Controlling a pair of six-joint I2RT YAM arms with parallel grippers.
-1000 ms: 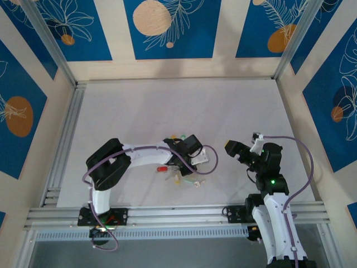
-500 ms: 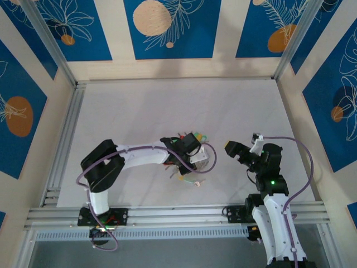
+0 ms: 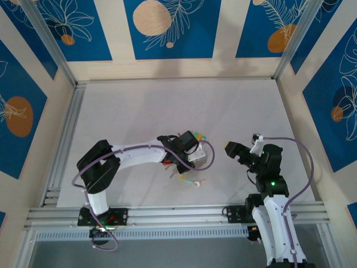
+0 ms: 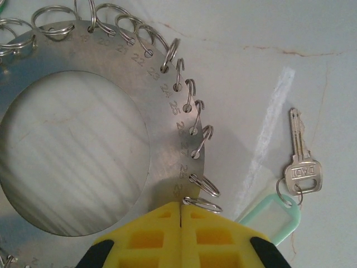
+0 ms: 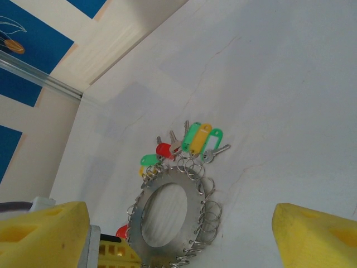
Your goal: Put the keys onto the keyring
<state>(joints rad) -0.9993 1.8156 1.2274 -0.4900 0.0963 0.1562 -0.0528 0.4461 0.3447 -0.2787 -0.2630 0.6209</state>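
Left wrist view: my left pincer (image 4: 181,216) is closed, its two yellow, waffle-moulded foam pads (image 4: 148,237) pressed together with only a thin seam between them. Their tips sit right at the near rim of the keyring (image 4: 167,134); whether they pinch the plate or one of its wire loops I cannot tell. The keyring is a flat disc of brushed grey steel lying on the desk (image 4: 251,56), with a wide round hole in its middle and small numbers stamped along the edge. Beside each number is a drilled hole carrying a little split ring (image 4: 199,185) of bright wire. To the right of the disc, apart from it, a silver key (image 4: 302,163) with a squared head lies flat, joined by a small loop to a pale mint plastic tag (image 4: 269,215) with rounded corners. The desk is matte, off-white, with faint hairline cracks and a chalky streak. In the right wrist view the keys (image 5: 192,138) fan out at the keyring's far rim, their glossy tags green, yellow and red. From the top external view my right pincer (image 3: 236,152) hangs above the desk, well to the right of the keyring; its jaws stand wide apart, holding nothing.
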